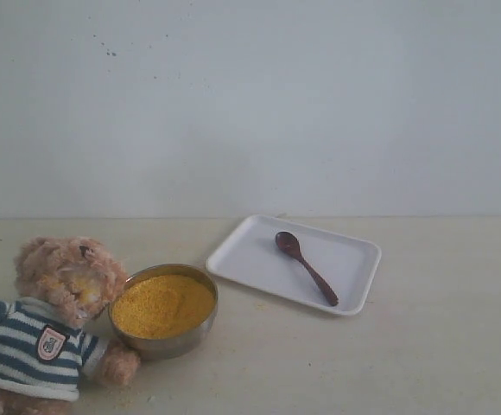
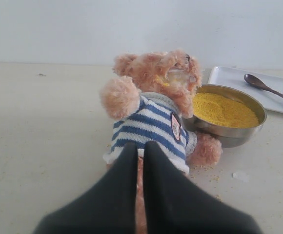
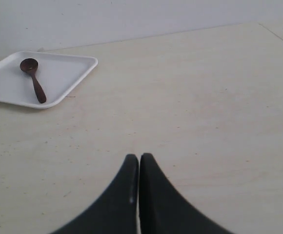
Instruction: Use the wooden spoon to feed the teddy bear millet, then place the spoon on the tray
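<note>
Leaning against the left side of the metal bowl, the teddy bear sits on the tabletop with yellow grains on its muzzle. The left pincer, closed, hangs in the air short of the bear. The millet fills the bowl. Just right of the bowl lies the tray, with the wooden spoon resting in it. The right pincer, closed and empty, hovers over bare tabletop beyond the tray from the bowl.
</note>
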You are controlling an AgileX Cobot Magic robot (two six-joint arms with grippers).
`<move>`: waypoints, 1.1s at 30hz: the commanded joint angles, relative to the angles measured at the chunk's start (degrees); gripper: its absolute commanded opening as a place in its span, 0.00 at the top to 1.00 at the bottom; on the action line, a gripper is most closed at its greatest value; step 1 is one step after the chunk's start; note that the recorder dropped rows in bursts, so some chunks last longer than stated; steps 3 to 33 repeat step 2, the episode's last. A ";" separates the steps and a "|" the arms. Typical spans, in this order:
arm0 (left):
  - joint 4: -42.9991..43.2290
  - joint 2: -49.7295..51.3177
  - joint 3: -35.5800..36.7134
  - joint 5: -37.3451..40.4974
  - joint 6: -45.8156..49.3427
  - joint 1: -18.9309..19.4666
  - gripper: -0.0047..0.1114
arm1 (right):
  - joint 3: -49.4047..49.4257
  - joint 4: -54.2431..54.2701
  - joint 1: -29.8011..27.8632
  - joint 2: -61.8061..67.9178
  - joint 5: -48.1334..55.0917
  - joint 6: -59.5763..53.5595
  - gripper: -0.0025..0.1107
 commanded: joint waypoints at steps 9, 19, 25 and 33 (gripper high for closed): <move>0.25 -0.21 0.15 0.05 -0.52 0.20 0.92 | -0.09 -0.59 -0.01 -0.27 -0.09 -0.27 0.98; 0.25 -0.21 0.15 0.05 -0.52 0.20 0.92 | -0.09 -0.59 -0.01 -0.27 -0.09 -0.27 0.98; 0.25 -0.21 0.15 0.05 -0.52 0.20 0.92 | -0.09 -0.59 -0.01 -0.27 -0.09 -0.27 0.98; 0.25 -0.21 0.15 0.05 -0.52 0.20 0.92 | -0.09 -0.59 -0.01 -0.27 -0.09 -0.27 0.98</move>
